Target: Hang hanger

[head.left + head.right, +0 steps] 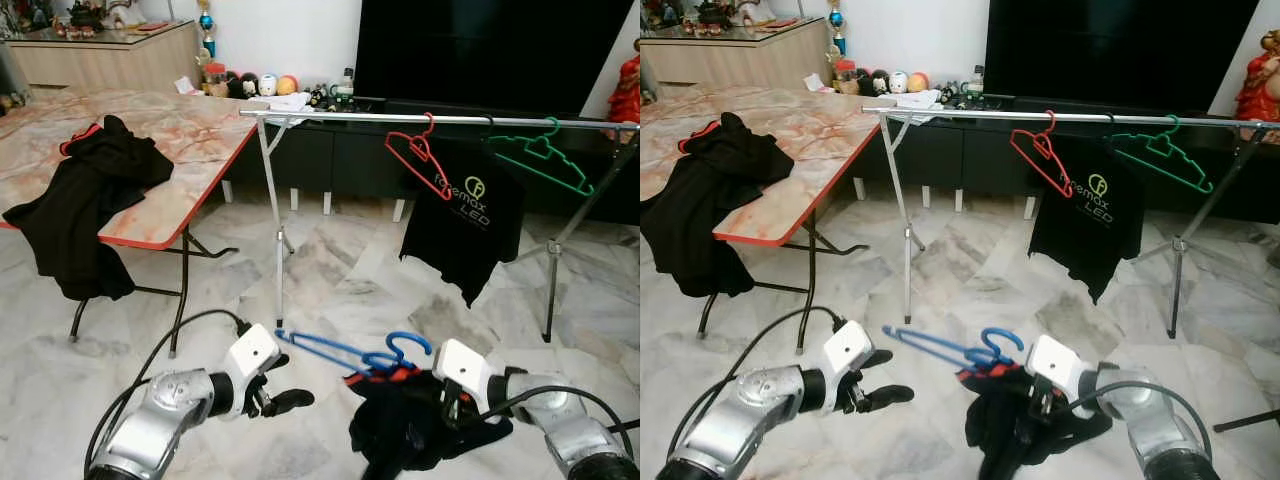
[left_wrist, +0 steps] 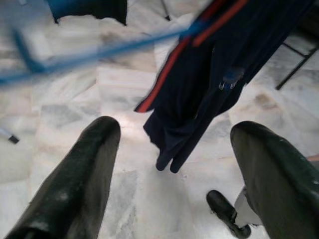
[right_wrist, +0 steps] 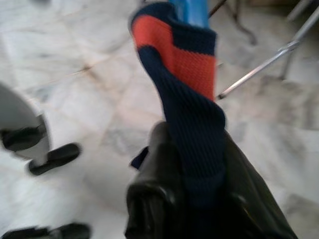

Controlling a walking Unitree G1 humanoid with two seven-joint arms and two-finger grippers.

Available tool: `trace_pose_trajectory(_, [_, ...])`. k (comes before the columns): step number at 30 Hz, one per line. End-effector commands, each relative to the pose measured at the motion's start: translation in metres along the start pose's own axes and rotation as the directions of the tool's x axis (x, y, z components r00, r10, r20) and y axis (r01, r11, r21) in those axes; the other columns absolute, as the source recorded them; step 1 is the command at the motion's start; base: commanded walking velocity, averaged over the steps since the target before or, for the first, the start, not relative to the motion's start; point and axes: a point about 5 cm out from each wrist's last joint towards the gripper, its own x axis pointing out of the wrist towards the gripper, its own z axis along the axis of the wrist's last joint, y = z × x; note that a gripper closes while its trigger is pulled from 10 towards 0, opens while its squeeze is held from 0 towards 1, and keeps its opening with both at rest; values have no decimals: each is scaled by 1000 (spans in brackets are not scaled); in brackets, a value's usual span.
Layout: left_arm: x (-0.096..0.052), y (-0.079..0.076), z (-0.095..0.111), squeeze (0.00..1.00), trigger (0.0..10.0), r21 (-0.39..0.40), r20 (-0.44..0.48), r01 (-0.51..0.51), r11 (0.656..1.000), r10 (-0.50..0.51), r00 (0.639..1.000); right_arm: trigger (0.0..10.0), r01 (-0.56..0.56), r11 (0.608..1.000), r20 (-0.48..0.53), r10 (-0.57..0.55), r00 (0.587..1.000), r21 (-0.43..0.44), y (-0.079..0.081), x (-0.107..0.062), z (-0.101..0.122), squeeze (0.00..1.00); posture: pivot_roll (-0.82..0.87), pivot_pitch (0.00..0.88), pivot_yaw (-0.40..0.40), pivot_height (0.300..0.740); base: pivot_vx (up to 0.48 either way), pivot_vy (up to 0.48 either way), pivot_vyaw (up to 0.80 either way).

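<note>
A blue hanger [image 1: 340, 352] is held low in front of me, with a dark navy garment with red trim [image 1: 400, 425] draped on it. My right gripper [image 3: 197, 164] is shut on the garment's navy and red collar, just below the hanger's blue neck [image 3: 192, 10]. To the left of the hanger's free end, my left gripper [image 1: 283, 396] stands open and holds nothing; the garment [image 2: 209, 74] hangs beyond its fingers [image 2: 79, 174]. Further ahead stands the silver clothes rail [image 1: 340, 117]. It carries a red hanger [image 1: 415, 155], a black T-shirt [image 1: 465, 215] and a green hanger [image 1: 540, 160].
A marble-top folding table [image 1: 190, 150] with a red edge stands at the left, a black garment [image 1: 85, 200] hanging over its side. Behind the rail are a dark TV cabinet [image 1: 330, 160] and a screen. The rail's legs [image 1: 278, 240] spread over the marble floor.
</note>
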Motion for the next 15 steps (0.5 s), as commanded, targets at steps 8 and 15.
trace_pose_trajectory(8, [19,-2,-13,0,10000,18,-6,-99,995,99,995,0,58,989,124,-41,991,-137,-24,-27,53,0,-43,0,-16,740,0,0,0])
trace_pose_trajectory(15, [30,5,-2,0,10000,-31,92,-178,984,180,979,0,17,982,175,16,984,-188,-21,-41,75,0,-58,0,-14,740,0,0,0])
